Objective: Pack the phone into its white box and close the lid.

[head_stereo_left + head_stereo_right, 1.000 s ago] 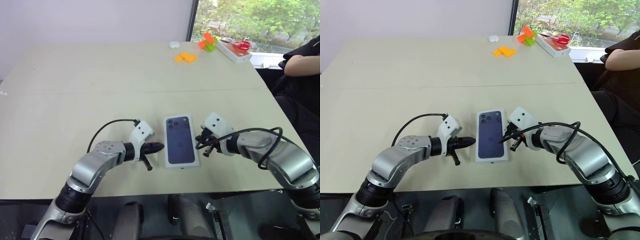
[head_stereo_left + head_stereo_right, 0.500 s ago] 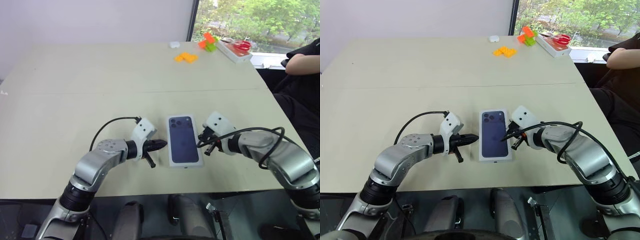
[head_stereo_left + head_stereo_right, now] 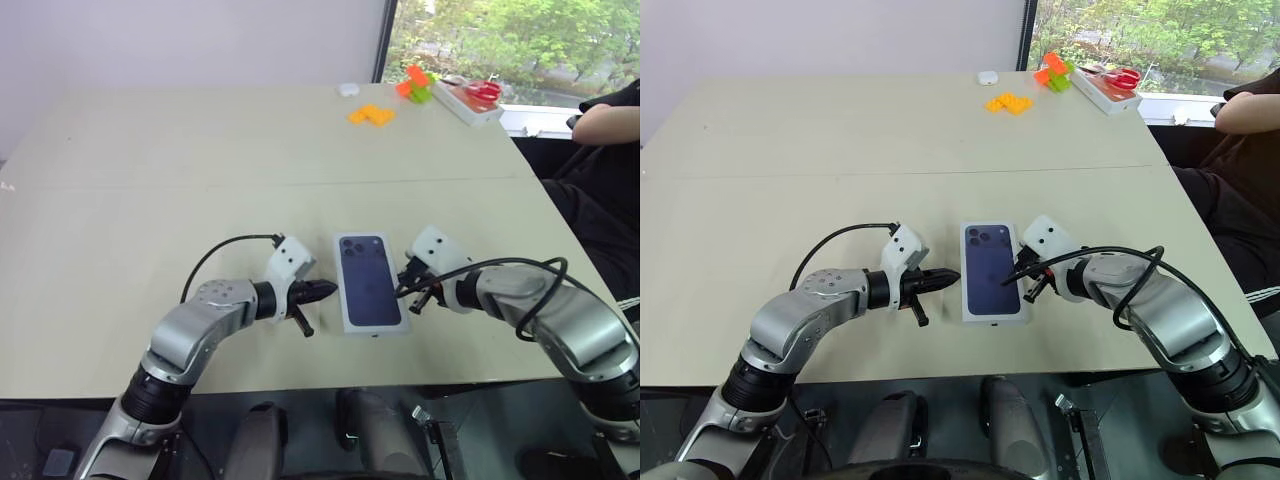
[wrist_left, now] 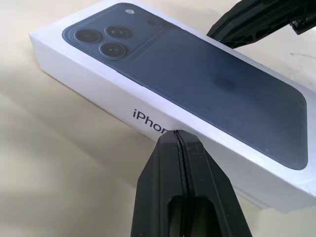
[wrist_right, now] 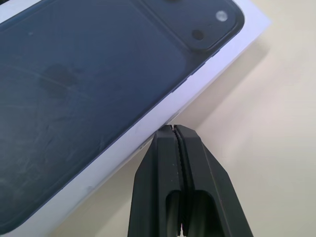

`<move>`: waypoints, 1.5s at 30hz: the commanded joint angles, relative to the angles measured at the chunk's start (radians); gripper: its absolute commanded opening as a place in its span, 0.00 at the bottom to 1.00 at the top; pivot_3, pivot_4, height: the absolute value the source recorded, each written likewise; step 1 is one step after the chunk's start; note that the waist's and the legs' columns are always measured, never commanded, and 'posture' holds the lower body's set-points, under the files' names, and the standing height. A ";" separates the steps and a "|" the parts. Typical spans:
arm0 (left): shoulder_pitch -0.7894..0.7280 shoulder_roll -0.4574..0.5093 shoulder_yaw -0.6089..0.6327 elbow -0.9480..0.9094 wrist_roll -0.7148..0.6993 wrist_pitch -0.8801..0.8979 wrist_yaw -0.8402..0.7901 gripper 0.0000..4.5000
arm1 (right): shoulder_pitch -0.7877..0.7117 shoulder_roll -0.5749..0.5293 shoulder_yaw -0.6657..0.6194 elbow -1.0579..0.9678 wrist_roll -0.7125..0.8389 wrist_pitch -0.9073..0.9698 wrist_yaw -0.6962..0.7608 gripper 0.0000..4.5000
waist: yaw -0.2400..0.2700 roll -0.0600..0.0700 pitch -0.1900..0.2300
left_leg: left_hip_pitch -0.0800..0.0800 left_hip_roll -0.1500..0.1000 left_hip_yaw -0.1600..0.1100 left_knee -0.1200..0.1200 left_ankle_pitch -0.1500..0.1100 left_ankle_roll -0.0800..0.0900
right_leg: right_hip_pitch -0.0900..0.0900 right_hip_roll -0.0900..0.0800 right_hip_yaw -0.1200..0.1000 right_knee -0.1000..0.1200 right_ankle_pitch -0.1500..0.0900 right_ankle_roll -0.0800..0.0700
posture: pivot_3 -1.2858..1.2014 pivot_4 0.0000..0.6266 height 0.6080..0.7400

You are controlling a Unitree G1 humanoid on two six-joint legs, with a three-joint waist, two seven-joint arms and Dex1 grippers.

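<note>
The white box [image 3: 372,326] lies closed on the table near its front edge. The lid [image 3: 370,281] covers it, with the dark blue phone picture facing up. The phone is hidden. My left gripper [image 3: 328,290] is shut, its tip against the box's left long side, just below the printed lettering [image 4: 148,118] in the left wrist view. My right gripper [image 3: 404,290] is also shut, its tip at the box's right long side [image 5: 163,111]. The right gripper's fingers [image 4: 256,22] show beyond the box in the left wrist view.
Orange blocks [image 3: 371,115], a green and orange piece [image 3: 416,84], a small white object [image 3: 348,89] and a white tray with red items [image 3: 470,98] sit at the table's far right. A person's arm [image 3: 607,125] rests beyond the right edge.
The closed box has shifted slightly to the right, and the left gripper's tip has followed it. Both grippers stay shut.
</note>
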 commanded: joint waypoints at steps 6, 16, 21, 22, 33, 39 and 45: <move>-0.054 -0.007 0.130 0.002 -0.078 -0.007 -0.010 0.00 | 0.046 -0.073 -0.143 -0.010 -0.018 -0.105 0.068 0.01 | 0.004 0.000 0.000 | 0.000 0.000 0.000 0.000 0.000 0.000 | 0.000 0.000 0.000 0.000 0.000 0.000 | 0.52 0.24 0.94; -0.253 -0.124 0.027 0.242 0.076 -0.095 0.084 0.00 | 0.215 -0.098 -0.243 -0.200 0.130 -0.178 0.236 0.01 | 0.000 0.000 0.000 | 0.000 -0.001 0.001 0.001 -0.001 0.002 | 0.005 0.000 0.001 -0.001 0.002 0.002 | 0.52 0.24 0.94; -0.299 -0.125 -0.069 0.315 0.143 -0.084 0.051 0.00 | 0.249 -0.101 -0.104 -0.228 0.064 -0.152 0.181 0.01 | 0.000 0.000 0.000 | 0.001 -0.001 0.000 0.001 -0.001 0.002 | 0.005 0.001 0.001 0.000 0.001 0.003 | 0.52 0.24 0.94; -0.298 -0.125 -0.073 0.319 0.147 -0.074 0.049 0.00 | 0.243 -0.094 -0.092 -0.216 0.058 -0.138 0.166 0.01 | 0.000 0.000 0.000 | 0.000 -0.001 0.001 0.001 -0.001 0.002 | 0.004 0.000 0.002 0.000 0.001 0.003 | 0.52 0.24 0.94; -0.280 -0.130 -0.092 0.342 0.186 -0.018 0.052 0.00 | 0.209 -0.084 -0.059 -0.174 0.047 -0.086 0.120 0.01 | 0.002 0.000 -0.006 | 0.016 -0.001 0.000 0.001 -0.003 0.006 | 0.018 0.000 0.001 -0.004 -0.004 0.003 | 0.52 0.24 0.94; -0.233 -0.130 0.067 0.283 0.160 -0.177 0.086 0.00 | 0.175 -0.027 -0.162 -0.126 0.035 -0.163 0.076 0.01 | -0.001 0.001 -0.006 | 0.017 0.000 0.001 0.000 -0.004 0.007 | 0.019 0.000 0.001 -0.003 -0.004 0.004 | 0.52 0.24 0.94; -0.121 -0.018 0.390 0.231 0.071 -0.211 0.116 0.00 | 0.129 0.063 -0.310 0.049 -0.042 -0.319 -0.023 0.01 | -0.003 0.001 -0.006 | 0.016 0.000 0.001 0.000 -0.005 0.008 | 0.017 0.001 0.002 -0.003 -0.002 0.007 | 0.52 0.24 0.94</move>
